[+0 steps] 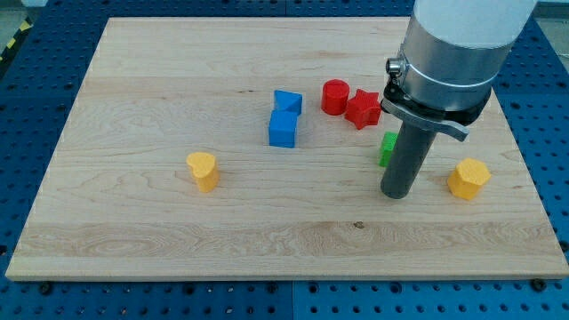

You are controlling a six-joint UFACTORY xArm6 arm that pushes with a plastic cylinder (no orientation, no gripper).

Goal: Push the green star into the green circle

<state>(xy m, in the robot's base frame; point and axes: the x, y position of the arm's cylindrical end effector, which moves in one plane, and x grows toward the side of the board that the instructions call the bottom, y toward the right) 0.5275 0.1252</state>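
Observation:
My tip (396, 195) rests on the wooden board (178, 80) at the view's right. A green block (388, 148) shows just behind the rod, on its left side; most of it is hidden, so I cannot tell its shape. Only this one green block shows; a second green block is not visible and may be hidden by the arm. The tip sits just below and right of the visible green piece.
A red cylinder (334, 96) and a red star (362, 108) touch at upper middle-right. Two blue blocks (284, 127) sit together at centre. A yellow heart (204, 170) lies at the left. A yellow hexagon (468, 179) lies right of the tip.

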